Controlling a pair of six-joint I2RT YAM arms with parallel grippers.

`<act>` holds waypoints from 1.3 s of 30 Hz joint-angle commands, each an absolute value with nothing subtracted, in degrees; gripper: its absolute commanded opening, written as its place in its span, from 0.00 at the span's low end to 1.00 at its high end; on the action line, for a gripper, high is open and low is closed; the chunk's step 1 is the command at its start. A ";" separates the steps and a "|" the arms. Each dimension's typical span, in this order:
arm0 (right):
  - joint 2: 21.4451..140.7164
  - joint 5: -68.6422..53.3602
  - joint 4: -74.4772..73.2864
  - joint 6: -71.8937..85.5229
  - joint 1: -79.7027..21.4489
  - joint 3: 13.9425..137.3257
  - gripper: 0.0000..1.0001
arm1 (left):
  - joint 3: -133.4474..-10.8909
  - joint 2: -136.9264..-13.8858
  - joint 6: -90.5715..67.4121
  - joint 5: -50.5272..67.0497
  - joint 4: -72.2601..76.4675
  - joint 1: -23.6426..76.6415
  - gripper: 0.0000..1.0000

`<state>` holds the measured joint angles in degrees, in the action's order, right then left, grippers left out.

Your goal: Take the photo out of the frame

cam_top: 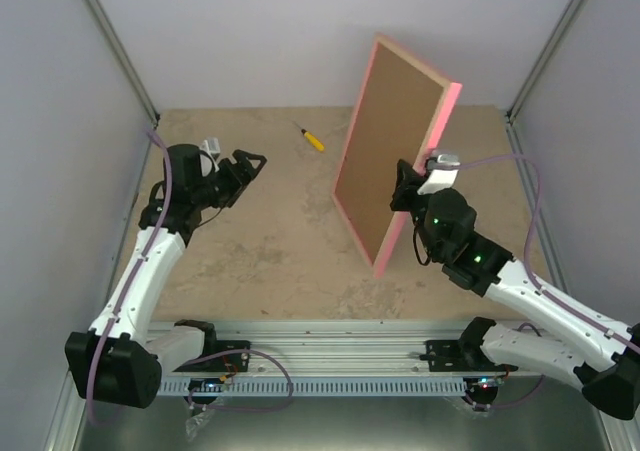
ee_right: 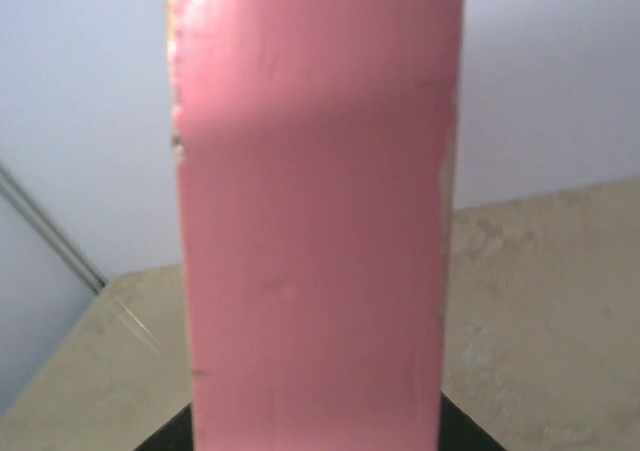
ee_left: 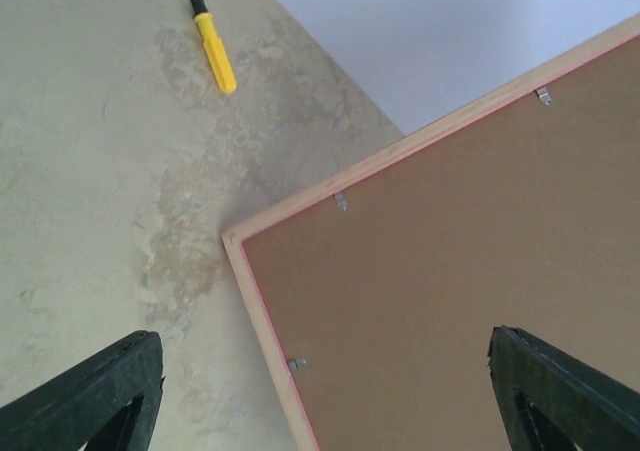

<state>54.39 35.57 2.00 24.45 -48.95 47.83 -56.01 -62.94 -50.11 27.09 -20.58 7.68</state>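
The pink frame (cam_top: 390, 161) stands on edge, tilted, in the middle of the table, its brown board back facing left. My right gripper (cam_top: 408, 196) is shut on the frame's right edge; the right wrist view is filled by the pink edge (ee_right: 310, 221) between the dark fingers (ee_right: 160, 441). My left gripper (cam_top: 255, 163) hovers to the left of the frame, apart from it, open and holding nothing. In the left wrist view the board back (ee_left: 450, 271) shows small metal clips (ee_left: 341, 201) along the rim. The photo is hidden on the far side.
A yellow-handled screwdriver (cam_top: 311, 139) lies on the table behind and left of the frame, also seen as a screwdriver (ee_left: 214, 51) from the left wrist. Grey walls enclose the table on three sides.
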 commanded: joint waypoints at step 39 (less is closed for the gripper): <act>61.78 30.88 -4.80 107.36 -47.65 29.44 0.00 | -20.96 -71.10 -84.99 39.35 24.51 15.47 0.68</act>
<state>61.14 31.27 -3.64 107.11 -47.44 30.28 -22.96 -70.37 -79.83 37.95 16.03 15.22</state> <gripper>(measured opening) 0.211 0.744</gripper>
